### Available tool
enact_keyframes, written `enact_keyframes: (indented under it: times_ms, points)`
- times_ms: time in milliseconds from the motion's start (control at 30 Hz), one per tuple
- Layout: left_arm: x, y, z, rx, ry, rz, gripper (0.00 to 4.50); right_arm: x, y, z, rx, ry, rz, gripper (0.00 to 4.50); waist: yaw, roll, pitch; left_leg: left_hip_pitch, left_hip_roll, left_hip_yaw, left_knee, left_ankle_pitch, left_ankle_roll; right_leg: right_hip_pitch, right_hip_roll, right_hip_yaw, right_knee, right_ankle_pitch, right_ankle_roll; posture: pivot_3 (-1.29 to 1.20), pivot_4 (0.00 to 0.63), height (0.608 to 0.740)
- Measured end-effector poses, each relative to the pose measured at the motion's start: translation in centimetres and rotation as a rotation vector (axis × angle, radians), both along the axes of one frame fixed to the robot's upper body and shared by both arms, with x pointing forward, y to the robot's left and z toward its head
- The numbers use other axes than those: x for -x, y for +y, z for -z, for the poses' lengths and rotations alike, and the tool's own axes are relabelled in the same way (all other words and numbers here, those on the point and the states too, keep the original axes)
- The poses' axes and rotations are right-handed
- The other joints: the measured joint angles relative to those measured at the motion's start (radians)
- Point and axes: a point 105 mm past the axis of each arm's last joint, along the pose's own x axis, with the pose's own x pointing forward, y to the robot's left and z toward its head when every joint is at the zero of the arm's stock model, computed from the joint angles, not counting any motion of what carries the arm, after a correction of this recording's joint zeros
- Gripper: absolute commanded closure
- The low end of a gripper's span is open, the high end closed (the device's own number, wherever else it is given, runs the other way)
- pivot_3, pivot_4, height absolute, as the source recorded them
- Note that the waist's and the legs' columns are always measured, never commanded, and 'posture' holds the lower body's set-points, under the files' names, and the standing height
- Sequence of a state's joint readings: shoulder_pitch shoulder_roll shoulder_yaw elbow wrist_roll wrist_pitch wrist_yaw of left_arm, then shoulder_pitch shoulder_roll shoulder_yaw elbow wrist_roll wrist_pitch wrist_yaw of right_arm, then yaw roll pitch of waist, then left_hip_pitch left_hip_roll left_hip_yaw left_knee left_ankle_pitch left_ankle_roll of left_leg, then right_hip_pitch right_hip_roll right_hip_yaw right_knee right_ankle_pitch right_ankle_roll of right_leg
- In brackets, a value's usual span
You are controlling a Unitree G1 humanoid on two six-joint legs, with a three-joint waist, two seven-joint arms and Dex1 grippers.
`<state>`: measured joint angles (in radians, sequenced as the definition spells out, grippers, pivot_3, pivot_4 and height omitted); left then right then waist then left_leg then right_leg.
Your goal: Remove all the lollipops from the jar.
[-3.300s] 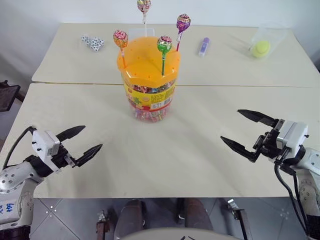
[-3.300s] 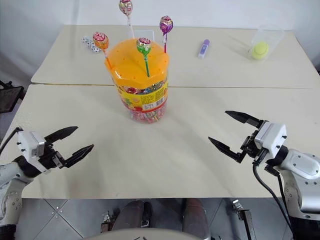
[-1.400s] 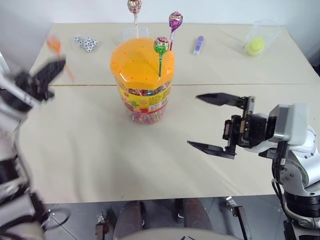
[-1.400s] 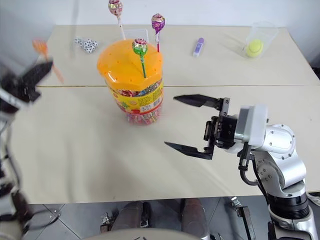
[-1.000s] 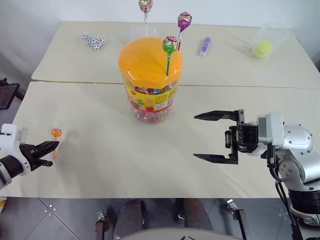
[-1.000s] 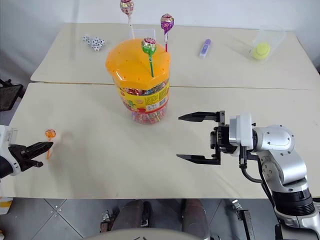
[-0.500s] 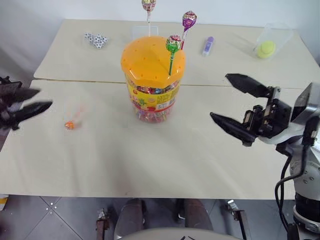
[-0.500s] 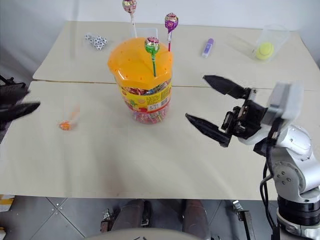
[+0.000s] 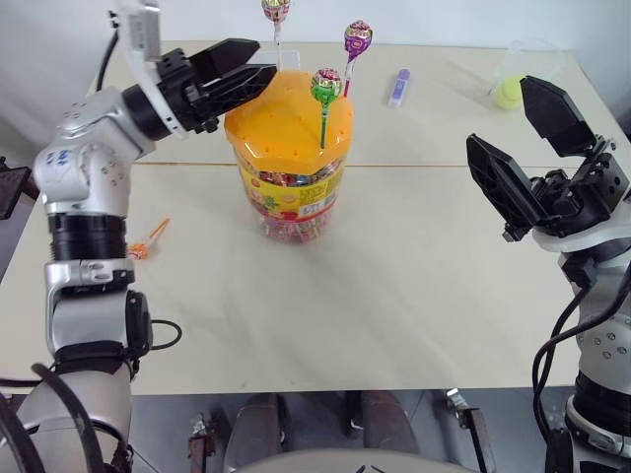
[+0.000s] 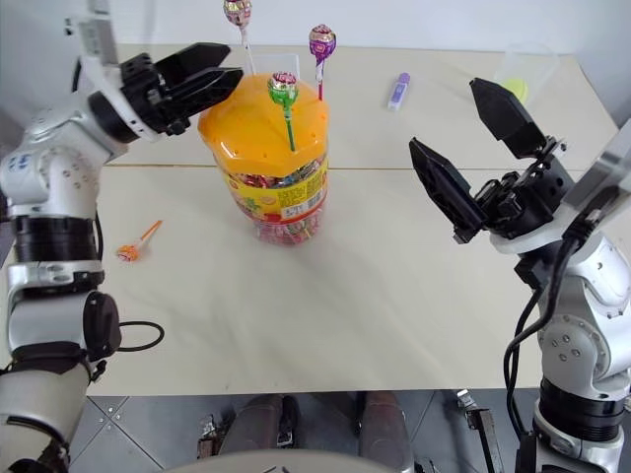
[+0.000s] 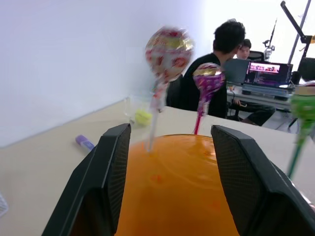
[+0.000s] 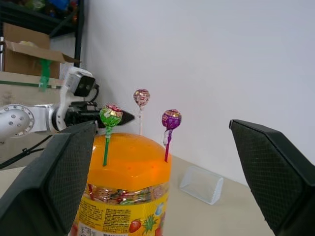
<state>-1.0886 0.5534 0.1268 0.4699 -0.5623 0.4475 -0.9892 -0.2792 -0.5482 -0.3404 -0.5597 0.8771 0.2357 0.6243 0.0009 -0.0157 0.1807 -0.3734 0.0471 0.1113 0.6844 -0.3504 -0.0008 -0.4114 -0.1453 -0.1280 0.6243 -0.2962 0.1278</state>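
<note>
The large clear plastic jar [image 9: 293,163] with a wide orange lid and yellow-red label stands on the pale tabletop [image 9: 325,315], in the upper middle of the left eye view. Three lollipops are stuck in its lid: a green-stick lollipop [image 9: 324,87] at the near side, a purple-pink lollipop [image 9: 357,39] behind it to the right, and a white-stick lollipop [image 9: 275,10] at the far edge. An orange-stick lollipop [image 9: 146,242] lies flat on the tabletop at the left, well apart from the jar. The left tool [image 9: 242,67] hovers at the lid's upper left rim, fingers parted and empty, pointing toward the white-stick lollipop. The right tool [image 9: 527,148], at the right edge, stands spread wide and grasps nothing.
</note>
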Motion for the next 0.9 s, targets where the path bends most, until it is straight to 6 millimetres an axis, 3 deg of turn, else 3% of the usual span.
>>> enact_keyframes:
  times_ms: [33,133,367,567,667,733,800,900]
  points:
    - [-0.2,-0.2,-0.2,-0.002,0.004,0.002,1.75,0.1,0.1,0.0,-0.003,-0.001,-0.001,0.00,0.000,0.000,0.000,0.000,0.000,0.000,0.000,0.000,0.000,0.000,0.000,0.000,0.000,0.000,0.000,0.00,0.150,0.740]
    - [-0.8,-0.9,-0.7,-0.019,0.013,-0.003,2.30,0.2,0.5,-0.1,0.001,-0.010,0.003,0.00,0.000,0.000,0.000,0.000,0.000,0.000,0.000,0.000,0.000,0.000,0.000,0.000,0.000,0.000,0.000,0.00,0.150,0.740]
    - [-1.5,-1.5,-1.0,-0.014,0.036,-0.002,4.41,0.2,0.4,0.1,-0.013,-0.014,0.019,0.00,0.006,0.000,0.000,0.000,0.000,-0.001,0.001,0.000,0.000,0.001,0.000,0.000,0.000,0.000,0.000,0.00,0.150,0.740]
    - [-1.5,-1.3,-1.5,0.080,0.044,0.023,4.46,0.2,0.6,0.3,-0.016,-0.012,0.015,0.00,0.009,0.000,0.000,-0.001,0.000,-0.001,0.001,0.000,0.000,0.001,0.000,0.000,0.000,0.000,0.000,0.00,0.150,0.740]
    - [-0.8,2.6,-4.6,0.375,-0.026,0.011,4.46,0.4,1.8,0.7,0.014,-0.025,-0.052,0.00,-0.007,0.000,0.000,-0.001,0.001,-0.001,0.001,0.000,0.000,0.000,0.000,0.000,0.000,0.000,0.000,0.00,0.150,0.740]
    - [-0.1,6.1,-4.9,0.422,-0.044,-0.066,4.46,0.7,3.1,1.0,0.094,-0.064,-0.109,0.00,-0.026,0.000,0.000,0.002,0.001,0.000,-0.002,0.000,0.000,0.000,0.000,0.001,0.000,0.000,0.000,0.00,0.150,0.740]
    - [0.5,9.3,-2.5,0.336,0.009,-0.191,4.46,1.2,4.5,2.0,0.230,-0.106,-0.186,0.00,-0.037,0.001,0.000,0.004,0.001,0.000,-0.003,0.000,0.000,0.000,0.000,0.001,0.001,0.000,0.000,0.00,0.150,0.740]
    - [1.8,13.6,4.5,0.112,0.182,-0.398,4.46,1.3,5.2,3.4,0.328,-0.093,-0.300,0.00,-0.042,0.001,0.000,0.003,0.001,-0.001,-0.002,0.000,0.000,0.000,0.000,0.001,0.001,0.000,0.000,0.00,0.150,0.740]
